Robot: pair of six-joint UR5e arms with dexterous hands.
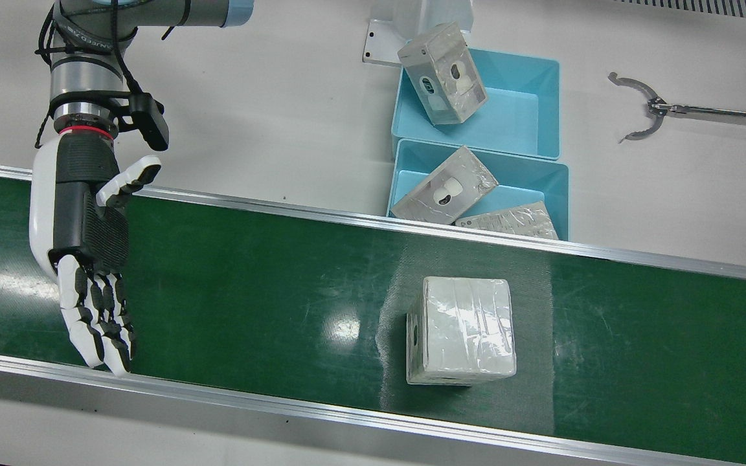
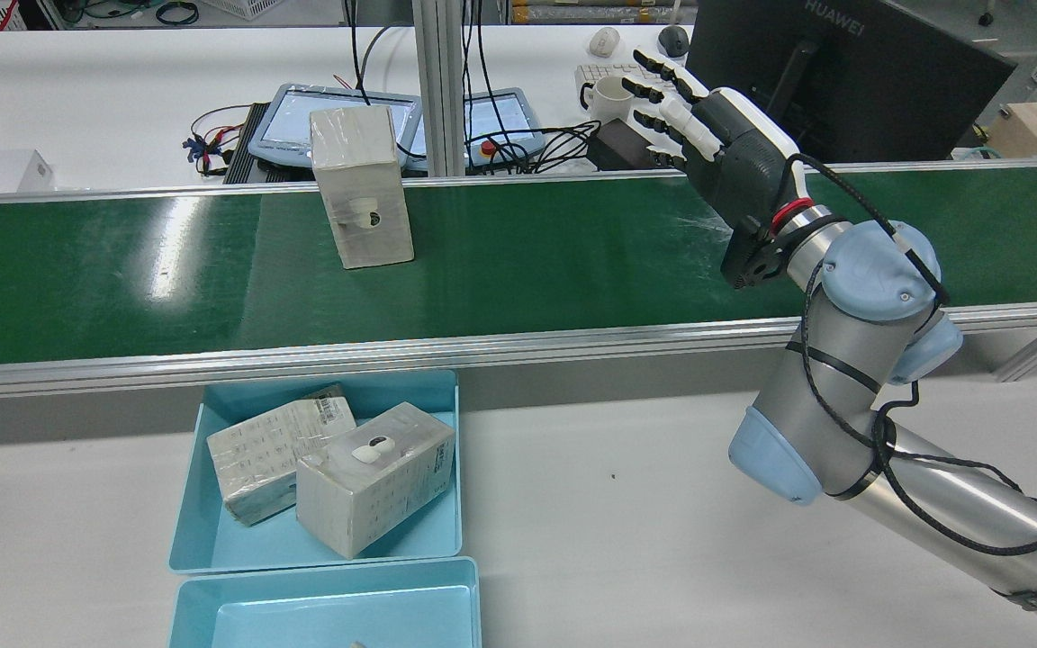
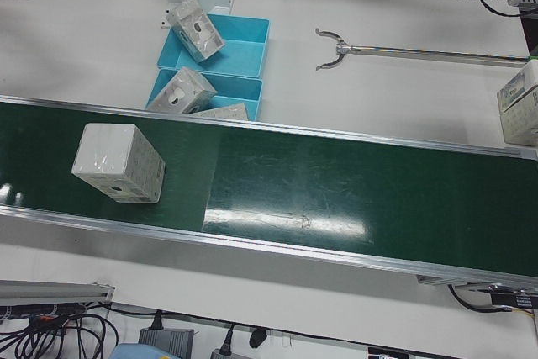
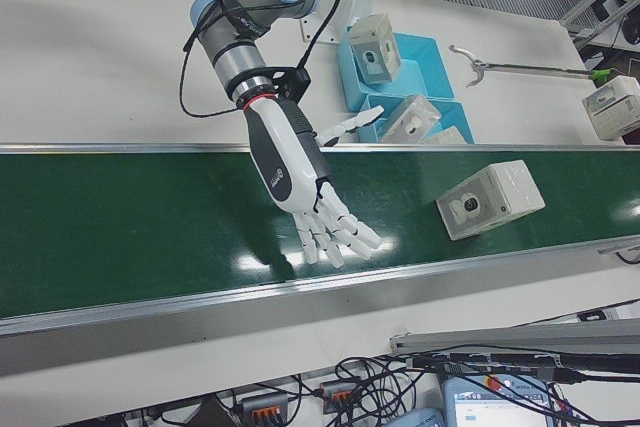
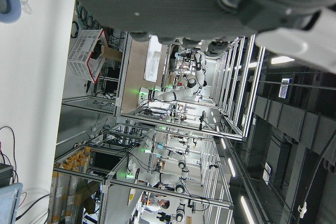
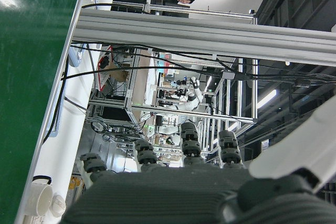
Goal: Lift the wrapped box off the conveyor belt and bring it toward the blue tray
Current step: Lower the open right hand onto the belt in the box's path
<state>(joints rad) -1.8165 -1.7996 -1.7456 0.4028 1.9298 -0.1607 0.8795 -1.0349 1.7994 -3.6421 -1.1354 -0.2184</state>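
In the front view, the right hand (image 1: 88, 259) hovers over the conveyor belt (image 1: 269, 291), fingers spread, holding nothing. The wrapped box (image 1: 462, 330) stands on the belt well apart at its 3 o'clock. Beyond, at 2 o'clock, sits the blue tray (image 1: 544, 178).

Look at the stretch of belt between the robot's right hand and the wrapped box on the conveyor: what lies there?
Nothing: in the front view only bare green belt separates the open right hand from the wrapped box.
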